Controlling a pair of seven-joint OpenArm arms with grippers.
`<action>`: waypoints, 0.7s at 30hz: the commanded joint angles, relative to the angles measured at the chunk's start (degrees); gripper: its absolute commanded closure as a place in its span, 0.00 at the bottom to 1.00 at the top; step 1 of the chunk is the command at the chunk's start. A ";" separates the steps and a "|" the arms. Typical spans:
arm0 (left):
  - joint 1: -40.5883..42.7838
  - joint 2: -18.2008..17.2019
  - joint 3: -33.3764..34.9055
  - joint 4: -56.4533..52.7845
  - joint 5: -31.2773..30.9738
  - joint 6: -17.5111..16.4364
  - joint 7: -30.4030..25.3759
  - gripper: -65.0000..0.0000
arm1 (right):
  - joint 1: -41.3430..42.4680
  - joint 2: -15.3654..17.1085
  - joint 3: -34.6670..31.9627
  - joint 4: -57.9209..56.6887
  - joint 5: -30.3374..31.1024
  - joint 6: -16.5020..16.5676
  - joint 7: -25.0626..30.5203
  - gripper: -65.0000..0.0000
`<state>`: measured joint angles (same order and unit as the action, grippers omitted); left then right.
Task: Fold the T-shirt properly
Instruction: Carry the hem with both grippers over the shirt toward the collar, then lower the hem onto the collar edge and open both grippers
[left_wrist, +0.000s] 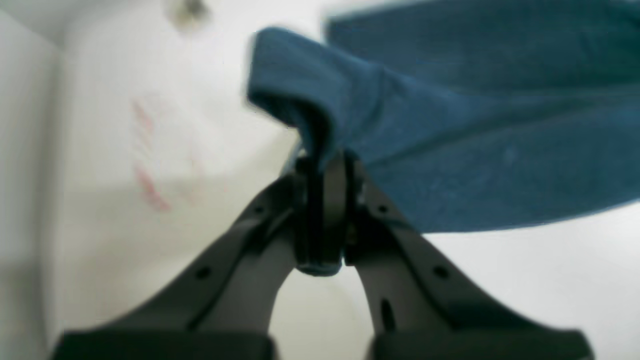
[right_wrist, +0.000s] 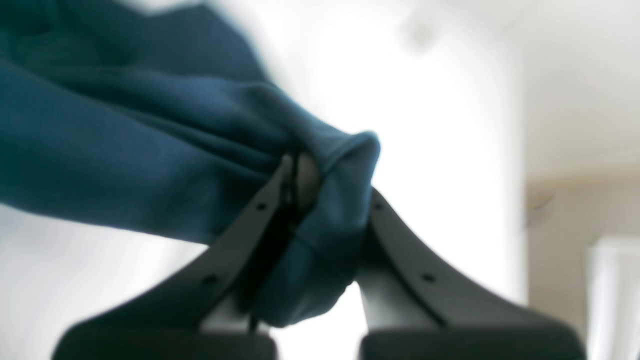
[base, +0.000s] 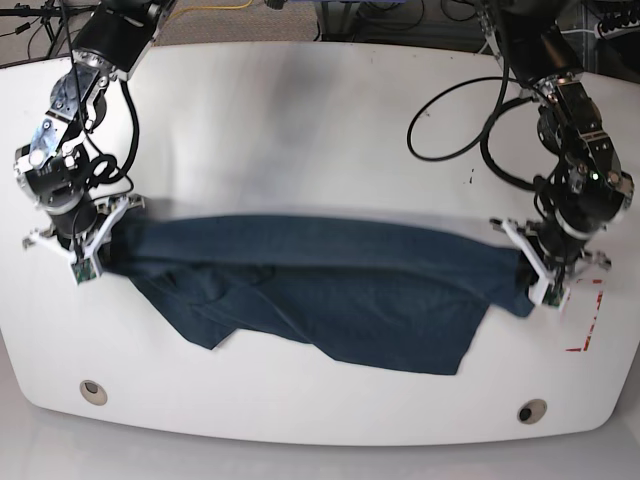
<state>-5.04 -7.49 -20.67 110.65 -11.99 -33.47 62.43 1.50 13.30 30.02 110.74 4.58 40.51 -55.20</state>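
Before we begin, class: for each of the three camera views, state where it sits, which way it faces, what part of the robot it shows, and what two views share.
Left wrist: on the left arm, looking along the left gripper, shut on the T-shirt.
Right wrist: on the right arm, looking along the right gripper, shut on bunched cloth.
Base: overhead, facing down at the white table; both arms show.
Shared: all three show the T-shirt.

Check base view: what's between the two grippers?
Only the T-shirt, stretched between the right gripper and the left gripper; both are shut on it. No other object lies there in the base view.
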 joint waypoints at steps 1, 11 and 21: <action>3.68 -1.00 -1.44 1.22 -0.28 -1.82 -1.64 0.99 | -3.04 -0.60 0.53 1.22 0.30 -0.51 3.46 0.99; 14.14 -4.69 -4.61 0.87 0.08 -6.53 -1.82 0.99 | -13.59 -4.11 1.41 1.22 0.30 -0.51 5.84 0.99; 16.95 -7.15 -4.35 -0.54 0.08 -6.53 -1.82 0.98 | -20.53 -4.38 1.14 1.22 0.39 -0.51 5.84 0.99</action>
<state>12.08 -13.76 -24.80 110.17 -12.03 -40.14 61.32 -18.26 8.21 31.05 110.85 4.84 40.32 -50.09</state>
